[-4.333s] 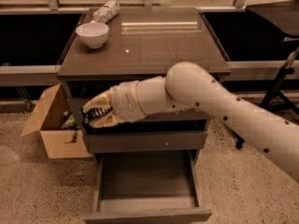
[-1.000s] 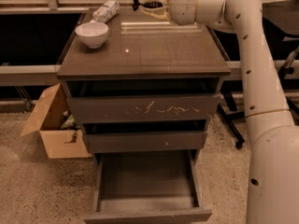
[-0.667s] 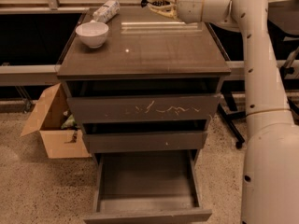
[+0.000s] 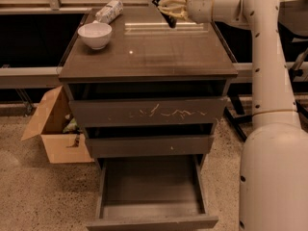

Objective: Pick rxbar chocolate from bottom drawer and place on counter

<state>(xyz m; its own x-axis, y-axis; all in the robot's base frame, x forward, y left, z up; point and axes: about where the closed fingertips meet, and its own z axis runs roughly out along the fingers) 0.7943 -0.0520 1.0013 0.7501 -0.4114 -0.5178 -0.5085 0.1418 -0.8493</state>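
Our gripper point(image 4: 169, 9) has drifted right, away from the white bowl point(image 4: 95, 34), and risen toward the back of the desk point(image 4: 144, 52). Its jaws release the rxbar chocolate point(image 4: 169, 20) well above the surface; the bottom drawer point(image 4: 151, 186) stands open below. We judge only the release remains to be finished.

You look from high in front of the counter point(image 4: 144, 52) — near, tilted down onto it and the bottom drawer point(image 4: 151, 189); gripper point(image 4: 169, 9) releases rxbar chocolate point(image 4: 168, 19) above the counter's far edge.
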